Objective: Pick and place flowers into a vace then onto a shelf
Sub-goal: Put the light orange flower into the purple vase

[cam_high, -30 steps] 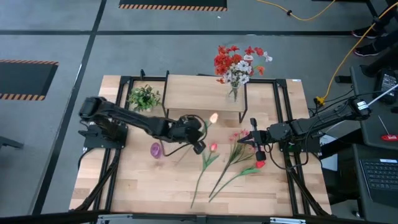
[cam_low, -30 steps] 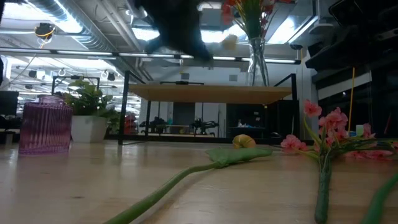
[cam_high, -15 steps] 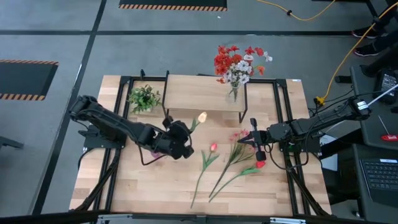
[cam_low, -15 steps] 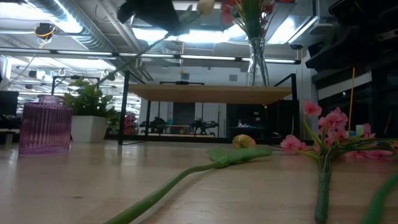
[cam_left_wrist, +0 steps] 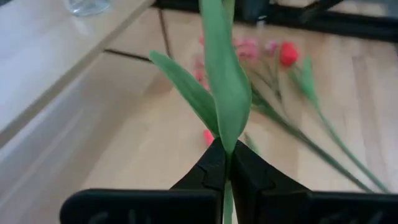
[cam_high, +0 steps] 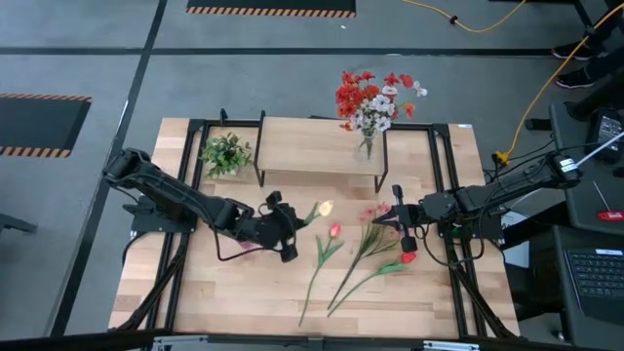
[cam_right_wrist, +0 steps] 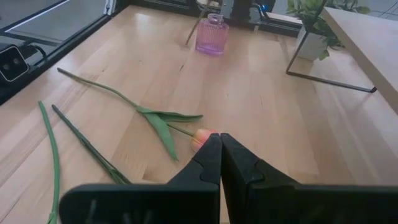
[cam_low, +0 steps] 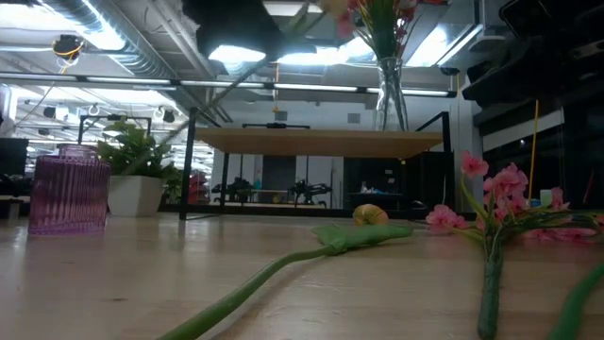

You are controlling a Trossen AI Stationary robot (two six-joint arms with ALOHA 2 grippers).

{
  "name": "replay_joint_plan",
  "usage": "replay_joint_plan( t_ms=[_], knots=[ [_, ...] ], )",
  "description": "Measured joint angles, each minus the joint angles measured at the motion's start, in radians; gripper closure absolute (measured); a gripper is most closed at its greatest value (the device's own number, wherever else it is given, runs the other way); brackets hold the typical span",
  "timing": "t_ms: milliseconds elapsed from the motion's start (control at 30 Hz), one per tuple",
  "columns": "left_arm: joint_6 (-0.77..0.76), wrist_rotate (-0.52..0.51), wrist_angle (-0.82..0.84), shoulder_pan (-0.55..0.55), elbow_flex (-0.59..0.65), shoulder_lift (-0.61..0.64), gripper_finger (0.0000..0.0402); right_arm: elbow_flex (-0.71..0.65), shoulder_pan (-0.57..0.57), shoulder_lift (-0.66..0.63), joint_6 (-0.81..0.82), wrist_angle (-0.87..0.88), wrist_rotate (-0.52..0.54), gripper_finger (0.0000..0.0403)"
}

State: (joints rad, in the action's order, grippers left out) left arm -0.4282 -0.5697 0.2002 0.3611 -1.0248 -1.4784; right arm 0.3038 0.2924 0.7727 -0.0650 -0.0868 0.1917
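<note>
Left gripper [cam_left_wrist: 225, 167]: fingers closed tight on the stem of a yellow tulip [cam_high: 325, 207], bloom well beyond the fingertips, above the table [cam_high: 214, 292]. Right gripper [cam_right_wrist: 220, 148]: fingers pressed together, empty, remaining flowers [cam_high: 375, 234] lying just ahead of its tips.

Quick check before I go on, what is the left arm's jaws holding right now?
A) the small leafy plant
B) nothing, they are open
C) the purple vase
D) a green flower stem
D: in the left wrist view the left gripper has its jaws shut on the green stem of a flower, held up above the table.
</note>
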Motion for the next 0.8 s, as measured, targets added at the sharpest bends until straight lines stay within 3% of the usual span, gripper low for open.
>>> replay_joint_plan(
  t_ms=[467,700,800],
  knots=[
    [0.287,-0.037,-0.496,0.008,0.361,0.372,0.0398,0.0,0.0,0.0,-0.018,-0.107,0.0,0.0398],
    [0.408,-0.045,-0.523,0.064,0.421,0.544,0.0398,0.0,0.0,0.0,0.065,-0.127,0.0,0.0398],
    [0.431,-0.1,-0.519,0.104,0.449,0.613,0.0398,0.0,0.0,0.0,0.084,-0.136,0.0,0.0398]
  ],
)
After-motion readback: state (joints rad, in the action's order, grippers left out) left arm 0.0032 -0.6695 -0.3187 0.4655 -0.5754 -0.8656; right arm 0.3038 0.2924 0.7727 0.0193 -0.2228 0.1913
